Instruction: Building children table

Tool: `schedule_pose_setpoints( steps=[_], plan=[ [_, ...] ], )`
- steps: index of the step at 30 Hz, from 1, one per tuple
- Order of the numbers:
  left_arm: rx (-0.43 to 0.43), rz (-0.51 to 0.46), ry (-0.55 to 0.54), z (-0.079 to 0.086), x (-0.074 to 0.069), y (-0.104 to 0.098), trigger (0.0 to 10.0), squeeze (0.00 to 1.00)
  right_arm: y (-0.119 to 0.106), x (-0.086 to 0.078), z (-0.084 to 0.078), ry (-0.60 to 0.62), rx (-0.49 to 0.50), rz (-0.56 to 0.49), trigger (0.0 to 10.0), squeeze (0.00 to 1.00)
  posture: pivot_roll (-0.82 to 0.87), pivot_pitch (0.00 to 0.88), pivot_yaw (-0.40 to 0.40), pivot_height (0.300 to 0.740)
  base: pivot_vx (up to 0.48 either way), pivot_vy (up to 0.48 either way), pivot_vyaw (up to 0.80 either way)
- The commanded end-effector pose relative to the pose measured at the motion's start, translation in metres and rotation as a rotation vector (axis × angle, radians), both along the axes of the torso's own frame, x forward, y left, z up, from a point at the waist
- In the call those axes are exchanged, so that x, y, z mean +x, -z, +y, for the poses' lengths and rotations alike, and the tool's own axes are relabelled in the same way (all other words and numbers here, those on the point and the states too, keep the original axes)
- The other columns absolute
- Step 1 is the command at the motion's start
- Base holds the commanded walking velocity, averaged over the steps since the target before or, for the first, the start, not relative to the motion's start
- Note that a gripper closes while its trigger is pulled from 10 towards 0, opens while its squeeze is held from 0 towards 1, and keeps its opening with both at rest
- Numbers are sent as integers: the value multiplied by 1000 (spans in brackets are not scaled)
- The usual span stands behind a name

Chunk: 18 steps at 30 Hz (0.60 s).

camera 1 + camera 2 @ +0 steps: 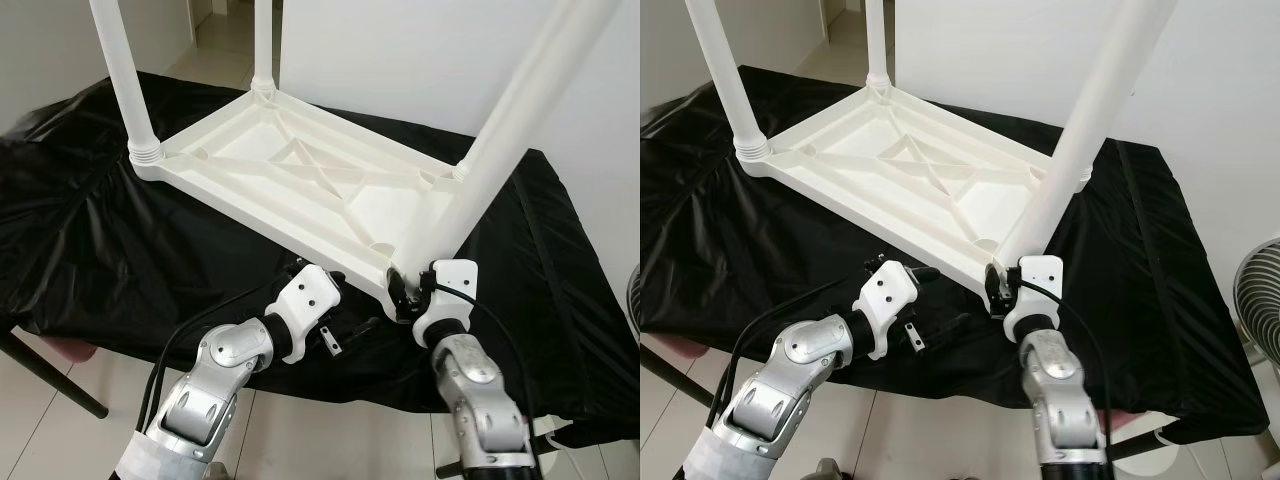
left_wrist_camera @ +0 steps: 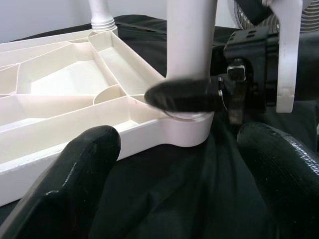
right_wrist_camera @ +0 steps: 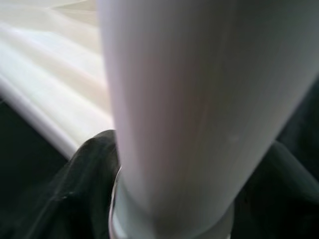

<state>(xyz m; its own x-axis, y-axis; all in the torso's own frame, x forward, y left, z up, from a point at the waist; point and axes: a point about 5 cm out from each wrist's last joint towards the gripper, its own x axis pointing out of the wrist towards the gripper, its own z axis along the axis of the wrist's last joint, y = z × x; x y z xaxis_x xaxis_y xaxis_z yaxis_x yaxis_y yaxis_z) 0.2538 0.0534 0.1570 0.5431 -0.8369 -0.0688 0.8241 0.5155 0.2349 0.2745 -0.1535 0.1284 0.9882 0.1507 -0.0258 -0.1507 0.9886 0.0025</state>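
A white moulded-plastic children's table (image 1: pixel 300 175) is laid upside down on a tabletop draped in black cloth (image 1: pixel 90 250), its ribbed underside facing up so that the leg sockets can be reached. Four white tubular plastic legs are seen standing in corner sockets: one at the far left corner (image 1: pixel 125 85), one at the far corner (image 1: pixel 263 45), one at the far right corner, and the near-right leg (image 1: pixel 505 130), which leans slightly out of upright (probably not yet fully seated, though that is a judgement).

The right gripper (image 1: pixel 408 290) is clenched around the base of the near-right leg just above its socket, one black finger (image 2: pixel 187 94) being wrapped across the tube in the left wrist view; the grip is presumably taken low so the leg can be turned or pressed home. The left gripper (image 1: pixel 335 330) is held just beside the table's near edge with its fingers (image 2: pixel 75 184) spread apart and grasping nothing, apparently placed there to steady the table frame.
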Motion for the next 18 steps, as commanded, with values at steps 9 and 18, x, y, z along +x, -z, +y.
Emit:
schedule_pose_setpoints(
  steps=[9,18],
  plan=[
    [-9,-5,-12,-2,1,-2,10000,0,-8,15,-20,-269,-74,-26,10000,1000,118,53,-97,740,0,0,0],
    [-4,-9,-18,0,3,-3,10000,0,-7,29,-22,-600,-186,27,10000,0,128,56,-85,740,0,0,0]
  ],
)
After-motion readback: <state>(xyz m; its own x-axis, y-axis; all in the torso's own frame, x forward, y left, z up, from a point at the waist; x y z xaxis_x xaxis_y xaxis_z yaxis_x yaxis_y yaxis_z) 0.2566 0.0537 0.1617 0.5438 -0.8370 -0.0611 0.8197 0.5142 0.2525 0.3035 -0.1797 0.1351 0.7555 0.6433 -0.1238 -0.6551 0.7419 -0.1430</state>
